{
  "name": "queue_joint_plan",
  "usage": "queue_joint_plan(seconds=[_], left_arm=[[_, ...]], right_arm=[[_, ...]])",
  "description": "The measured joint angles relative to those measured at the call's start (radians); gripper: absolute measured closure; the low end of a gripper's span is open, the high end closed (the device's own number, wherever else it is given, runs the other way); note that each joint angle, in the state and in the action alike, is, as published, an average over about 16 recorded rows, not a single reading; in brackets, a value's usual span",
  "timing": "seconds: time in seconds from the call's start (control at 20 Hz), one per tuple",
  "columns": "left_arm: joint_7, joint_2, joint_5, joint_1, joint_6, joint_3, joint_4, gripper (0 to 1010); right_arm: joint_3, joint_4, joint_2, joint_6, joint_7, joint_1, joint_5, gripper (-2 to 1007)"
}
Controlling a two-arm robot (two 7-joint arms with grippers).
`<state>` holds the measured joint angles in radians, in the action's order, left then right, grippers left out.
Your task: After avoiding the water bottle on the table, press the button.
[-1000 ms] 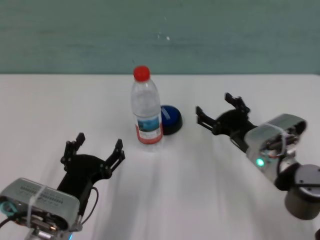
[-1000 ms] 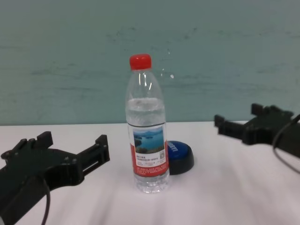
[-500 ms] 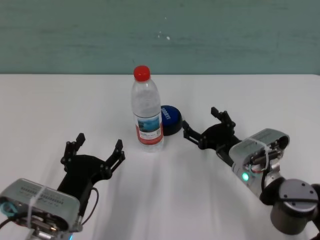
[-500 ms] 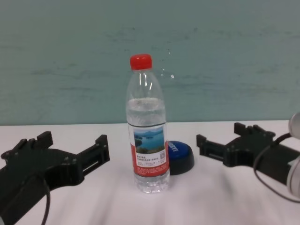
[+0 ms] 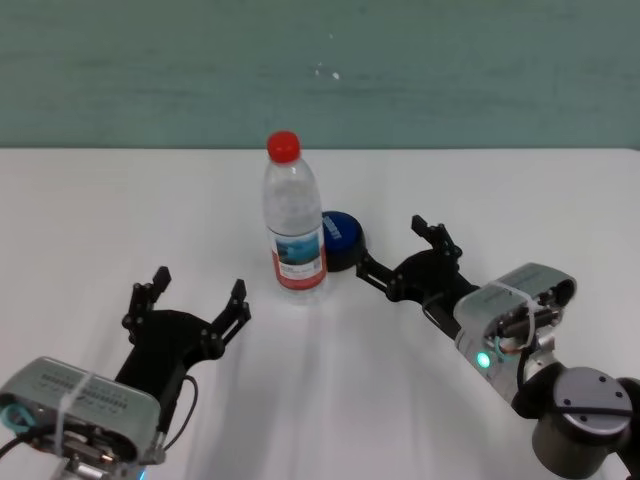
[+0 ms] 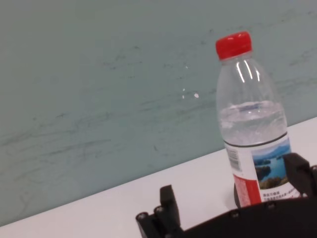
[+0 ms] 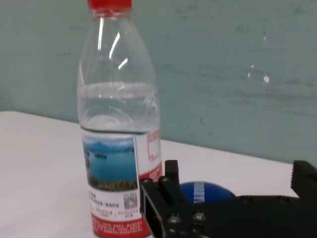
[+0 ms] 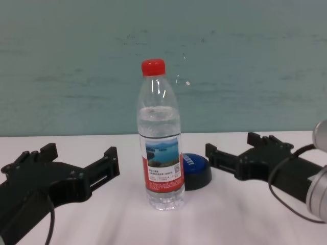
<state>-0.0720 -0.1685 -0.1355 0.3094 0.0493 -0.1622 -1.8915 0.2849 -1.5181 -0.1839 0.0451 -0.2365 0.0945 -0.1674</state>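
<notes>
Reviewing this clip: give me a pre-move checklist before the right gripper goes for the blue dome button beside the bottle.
1. Clear plastic water bottle with red cap upright: ok.
2. Right gripper clear of the bottle: ok, it sits on the button's far side.
3. Blue dome button with black base reachable: ok, partly exposed beside the bottle.
4. Right fingers above the button: not ok, beside it.
5. Left gripper out of the way: ok, open, near the white table edge.

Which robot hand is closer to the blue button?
The right gripper, fingers open, is just beside the button on its right. The left gripper, also open, sits farther off, nearer the robot, with the water bottle in between.
</notes>
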Motion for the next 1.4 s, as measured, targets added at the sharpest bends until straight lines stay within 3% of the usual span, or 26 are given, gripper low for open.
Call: queue_joint_plan(seconds=[0.75,1.4], left_arm=[[0.000,0.000,0.000,0.000,0.000,0.000,0.000,10],[0.000,0.000,0.000,0.000,0.000,0.000,0.000,10]], right_arm=[[-0.046,-0.077,-0.016,-0.037,0.028,-0.067,0.017,1],[-0.071,-0.169,-0.049,-0.065,0.016,-0.145,0.012,1]])
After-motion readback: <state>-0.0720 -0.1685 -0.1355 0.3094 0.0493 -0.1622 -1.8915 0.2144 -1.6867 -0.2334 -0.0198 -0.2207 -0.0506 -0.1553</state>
